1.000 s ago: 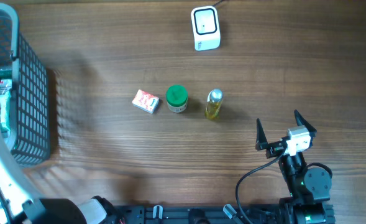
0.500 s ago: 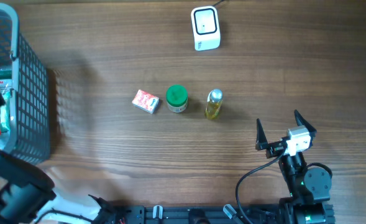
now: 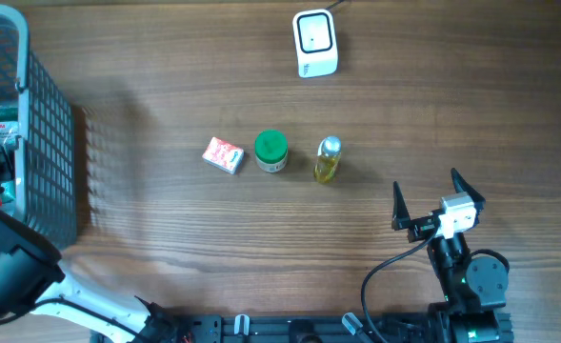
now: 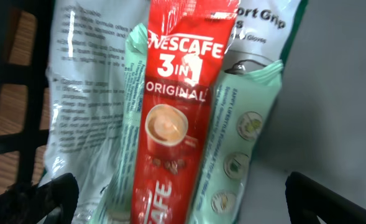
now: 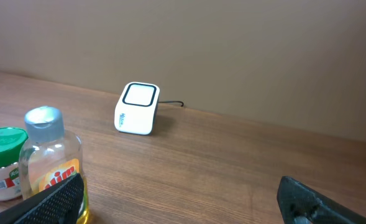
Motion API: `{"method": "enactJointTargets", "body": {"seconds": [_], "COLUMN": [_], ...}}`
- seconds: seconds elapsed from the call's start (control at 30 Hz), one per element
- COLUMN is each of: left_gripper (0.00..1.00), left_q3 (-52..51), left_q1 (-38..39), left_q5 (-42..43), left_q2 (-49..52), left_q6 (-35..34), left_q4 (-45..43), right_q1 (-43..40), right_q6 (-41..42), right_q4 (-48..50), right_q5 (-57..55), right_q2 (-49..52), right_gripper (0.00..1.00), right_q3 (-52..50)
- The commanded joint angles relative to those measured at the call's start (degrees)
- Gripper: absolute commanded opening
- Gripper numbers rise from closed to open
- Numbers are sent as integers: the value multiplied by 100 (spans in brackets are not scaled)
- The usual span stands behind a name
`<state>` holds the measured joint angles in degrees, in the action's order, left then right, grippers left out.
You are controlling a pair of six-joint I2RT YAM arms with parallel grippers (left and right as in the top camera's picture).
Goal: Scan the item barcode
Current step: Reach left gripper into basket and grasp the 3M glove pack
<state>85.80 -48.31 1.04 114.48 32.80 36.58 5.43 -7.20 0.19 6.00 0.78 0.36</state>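
Left gripper (image 4: 183, 199) hung wide open inside the basket (image 3: 51, 152), over the sachet (image 4: 176, 118) — right gripper (image 3: 425, 183), also wide, sat well apart from the basket.

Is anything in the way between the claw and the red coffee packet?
Nothing visible. The red Nescafe sachet lies bare on top of a green packet in the basket, straight ahead of the open left gripper.
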Motion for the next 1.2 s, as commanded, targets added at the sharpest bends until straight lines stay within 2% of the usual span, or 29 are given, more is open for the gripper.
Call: {"method": "enactJointTargets", "body": {"seconds": [0.0, 0.37, 0.4, 0.43, 0.5, 0.57, 0.63, 0.73, 0.87, 0.97, 1.17], "left_gripper": [100, 100, 96, 83, 65, 61, 54, 23, 15, 13, 9], "left_q3": [79, 68, 68, 68, 68, 68, 68, 68, 70, 85, 92], "left_q1": [-61, -262, -293, -310, -332, -330, -330, -330, -330, -330, -330], "left_q5": [107, 63, 70, 70, 92, 136, 649, 1316, 1353, 1366, 1502], "left_q2": [251, 844, 866, 868, 866, 866, 866, 863, 763, 479, -645], "left_q6": [262, 319, 319, 319, 317, 273, 275, 269, -79, -400, -1145], "left_q4": [-129, -234, -236, -236, -254, -243, -107, 33, 44, -44, -535], "right_q1": [-4, -4, -4, -4, -4, -4, -4, -4, -4, -4, -4], "right_q6": [-31, -31, -31, -31, -31, -31, -31, -31, -33, -31, -31], "right_q4": [17, 17, 17, 17, 17, 17, 17, 17, 17, 17, 17], "right_q5": [50, 48, 48, 50, 48, 48, 50, 48, 48, 50, 50], "right_q2": [-50, -50, -50, -50, -50, -50, -50, -50, -50, -50, -50], "right_gripper": [100, 100, 100, 100, 100, 100, 100, 100, 100, 100, 100], "right_q3": [-7, -7, -7, -7, -7, -7, -7, -7, -7, -7, -7]}}
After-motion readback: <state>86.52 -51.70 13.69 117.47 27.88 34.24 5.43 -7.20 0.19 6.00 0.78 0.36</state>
